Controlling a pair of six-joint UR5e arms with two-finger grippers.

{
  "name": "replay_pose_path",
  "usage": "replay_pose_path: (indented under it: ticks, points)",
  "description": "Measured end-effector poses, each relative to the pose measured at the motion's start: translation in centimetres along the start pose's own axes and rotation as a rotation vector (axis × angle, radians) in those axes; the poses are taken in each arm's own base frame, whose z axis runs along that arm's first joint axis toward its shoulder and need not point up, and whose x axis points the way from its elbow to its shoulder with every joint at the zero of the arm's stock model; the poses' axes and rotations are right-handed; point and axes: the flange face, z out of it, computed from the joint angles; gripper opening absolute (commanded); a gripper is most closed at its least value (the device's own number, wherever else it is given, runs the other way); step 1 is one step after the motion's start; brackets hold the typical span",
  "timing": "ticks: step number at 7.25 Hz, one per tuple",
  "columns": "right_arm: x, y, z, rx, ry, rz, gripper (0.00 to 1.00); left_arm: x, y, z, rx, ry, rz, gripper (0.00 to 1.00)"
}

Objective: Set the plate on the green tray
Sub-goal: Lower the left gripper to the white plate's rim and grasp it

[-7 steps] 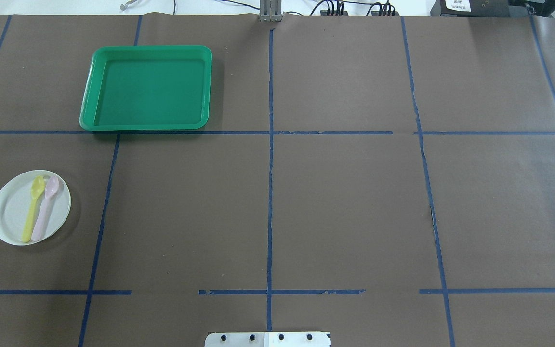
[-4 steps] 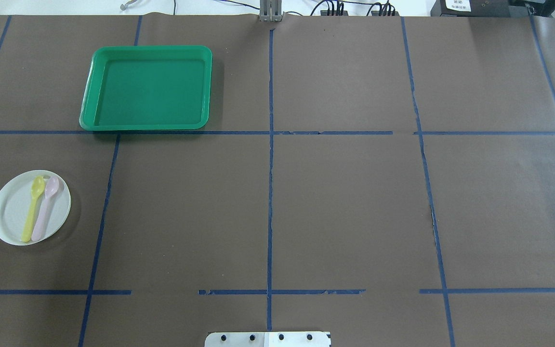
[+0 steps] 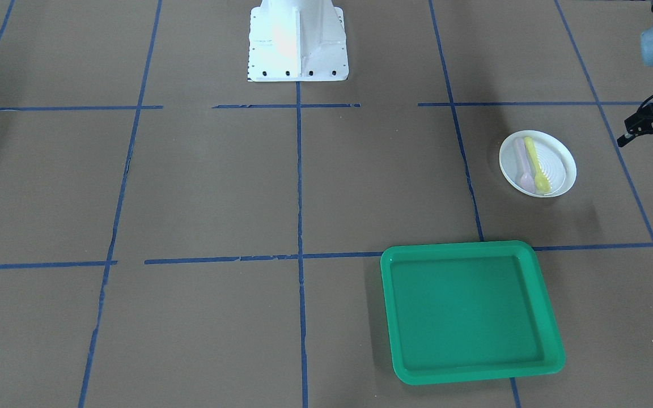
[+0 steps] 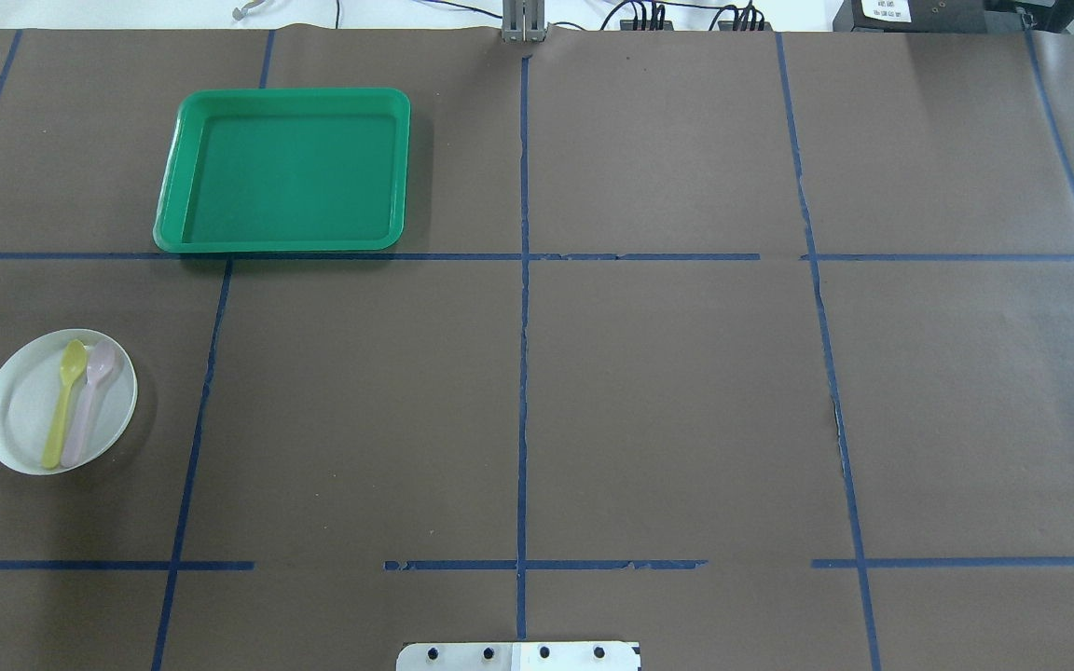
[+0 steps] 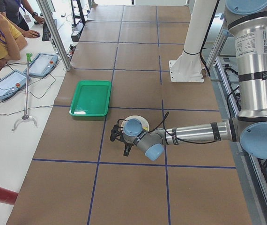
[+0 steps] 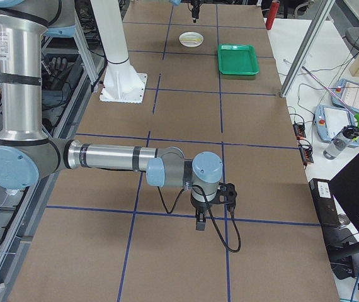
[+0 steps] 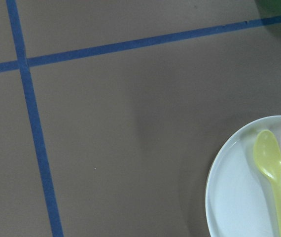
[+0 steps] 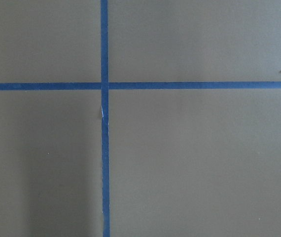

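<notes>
- Sitting on the brown table [image 4: 667, 391], near-left area: the plate [image 4: 20, 424], flat on the paper and not on the tray.
- Two spoons lie side by side on the plate, bowls toward the far side: yellow spoon [image 4: 61, 410] on the left, pink spoon [image 4: 88, 410] on the right, touching or nearly so.
- Green tray [image 4: 281, 93] is at far-left, its near edge on a blue tape line [image 4: 649, 256]. It's well apart from the plate, farther from the robot and a bit to the right.
- Left gripper [image 3: 640, 146] hangs just left of the plate, apart from it. Fingers look spread, nothing between them.
- Left wrist view: plate edge and spoon bowls at the lower right corner, tape cross at left.
- Right gripper [image 6: 199, 220] is far off on the right side of the table, high over a tape line. It only shows in the side view, fingers open.
</notes>
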Motion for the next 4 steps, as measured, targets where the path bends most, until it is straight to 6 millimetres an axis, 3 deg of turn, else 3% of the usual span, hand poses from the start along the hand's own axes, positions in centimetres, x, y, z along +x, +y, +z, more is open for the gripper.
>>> replay_pose_path:
  ticks: [2,4]
  points:
    - [0.0,0.0,0.0,0.000,0.001,0.000,1.00,2.7,-0.5,3.1,-0.002,-0.008,-0.039,0.99]
    - [0.0,0.0,0.0,0.000,0.001,0.000,1.00,4.6,-0.8,4.8,-0.013,-0.007,-0.051,0.52]
